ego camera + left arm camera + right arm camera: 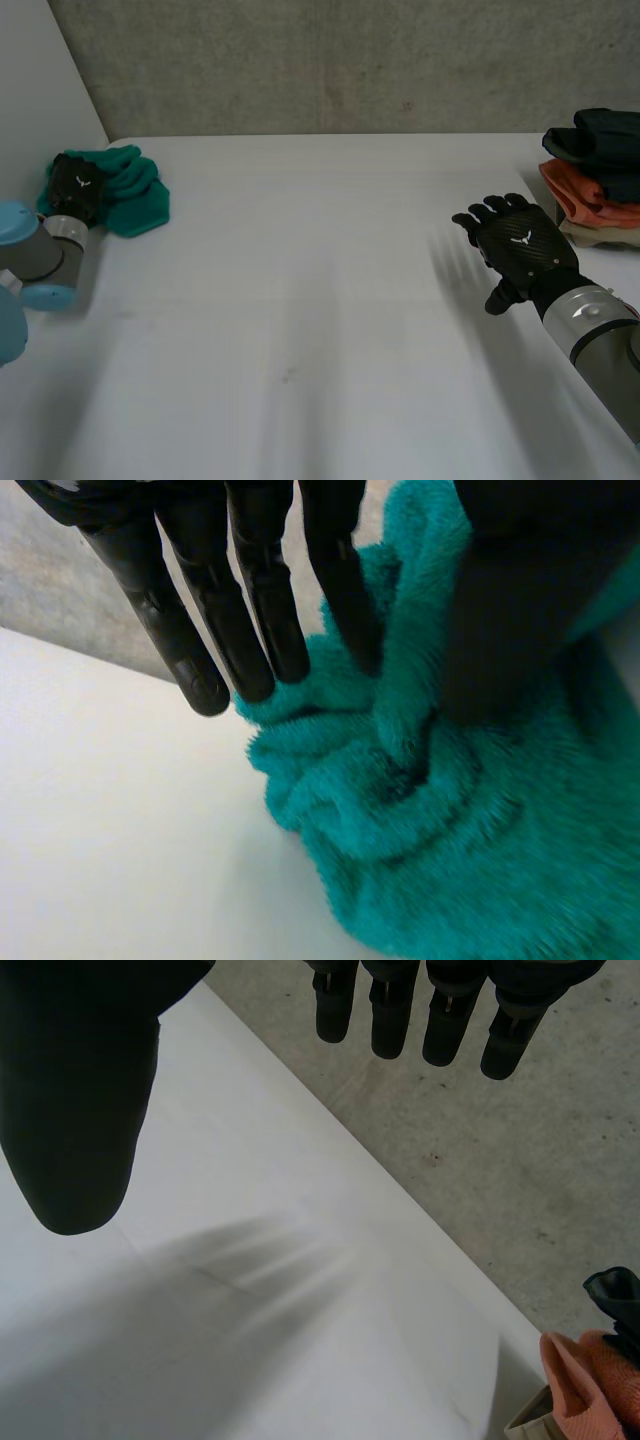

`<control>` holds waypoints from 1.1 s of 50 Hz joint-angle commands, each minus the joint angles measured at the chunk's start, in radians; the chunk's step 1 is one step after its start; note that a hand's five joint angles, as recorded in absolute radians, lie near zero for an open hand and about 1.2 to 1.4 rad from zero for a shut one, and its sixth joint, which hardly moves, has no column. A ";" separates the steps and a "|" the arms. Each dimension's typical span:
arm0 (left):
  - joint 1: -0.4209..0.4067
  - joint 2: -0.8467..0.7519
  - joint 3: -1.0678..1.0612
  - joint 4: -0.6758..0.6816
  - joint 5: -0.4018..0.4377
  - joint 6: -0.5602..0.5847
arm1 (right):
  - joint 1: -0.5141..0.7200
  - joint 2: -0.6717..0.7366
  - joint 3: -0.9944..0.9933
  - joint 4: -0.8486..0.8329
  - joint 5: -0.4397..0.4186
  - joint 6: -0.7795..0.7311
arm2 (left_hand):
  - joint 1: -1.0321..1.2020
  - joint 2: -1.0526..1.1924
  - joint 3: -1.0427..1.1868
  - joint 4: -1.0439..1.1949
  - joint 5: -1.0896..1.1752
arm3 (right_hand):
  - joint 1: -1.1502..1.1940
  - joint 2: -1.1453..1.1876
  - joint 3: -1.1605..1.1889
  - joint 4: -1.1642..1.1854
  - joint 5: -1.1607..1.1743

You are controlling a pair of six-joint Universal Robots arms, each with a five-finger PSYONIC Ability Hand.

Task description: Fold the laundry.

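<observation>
A crumpled teal towel lies in a heap at the table's far left corner. My left hand rests on the heap's left side. In the left wrist view a ridge of the teal towel rises between the thumb and the nearest of the fairly straight fingers, pinched there; the other fingers hang past the cloth's edge over bare table. My right hand hovers over the table at the right, palm down, fingers spread straight and holding nothing.
A stack of folded clothes, dark on top, orange and beige below, sits at the far right edge; its orange layer lies beyond my right hand. The white table meets a grey wall behind.
</observation>
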 commanded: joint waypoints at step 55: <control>-0.747 1.074 -1.148 -0.047 -0.282 -0.537 | -0.042 -0.098 -0.106 0.438 0.094 0.168 | -0.634 -0.561 -0.555 -0.538 -0.531 | -0.052 -0.034 -0.032 -0.036 -0.046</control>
